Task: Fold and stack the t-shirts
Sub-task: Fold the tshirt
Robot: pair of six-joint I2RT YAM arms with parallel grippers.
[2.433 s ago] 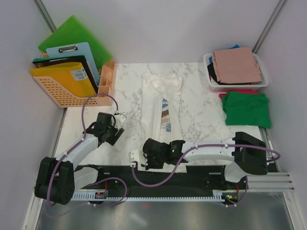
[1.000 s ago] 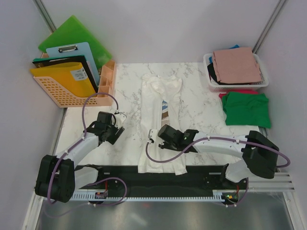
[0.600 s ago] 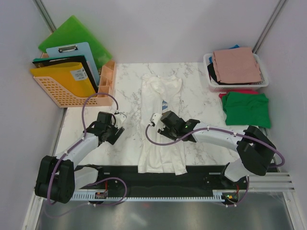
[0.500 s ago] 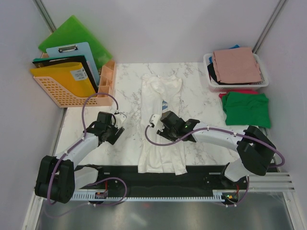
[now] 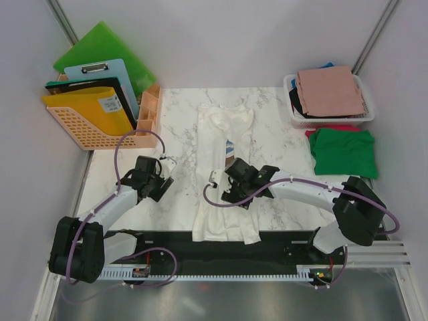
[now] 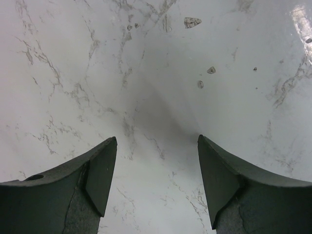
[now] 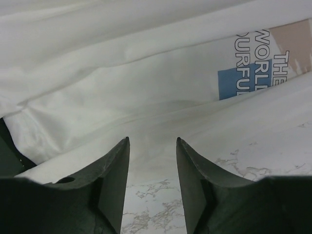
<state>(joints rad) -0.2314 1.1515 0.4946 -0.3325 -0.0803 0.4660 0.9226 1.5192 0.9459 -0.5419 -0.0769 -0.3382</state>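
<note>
A cream-white t-shirt [image 5: 215,137] lies stretched lengthwise down the middle of the marble table, its blue-and-brown print [image 5: 231,144] partly folded in. My right gripper [image 5: 229,187] hovers at the shirt's right side, open and holding nothing. In the right wrist view the open gripper [image 7: 152,140] faces the shirt's cloth [image 7: 122,73] and its print [image 7: 234,83]. My left gripper [image 5: 162,175] stands open over bare marble, left of the shirt; the left wrist view shows that gripper [image 6: 157,139] with only marble beneath. A folded green t-shirt [image 5: 344,152] lies at the right on a red one [image 5: 329,128].
A white mesh basket [image 5: 294,115] at the back right holds a dusty-pink t-shirt [image 5: 331,90] over dark and blue cloth. At the back left, an orange crate [image 5: 80,130] holds green boards [image 5: 100,47] and clipboards. A black rail [image 5: 221,257] runs along the near edge.
My right gripper travelled up along the shirt, then drew back slightly, and its jaws began to open. The shirt's hem now lies at the near edge. The left arm stayed still.
</note>
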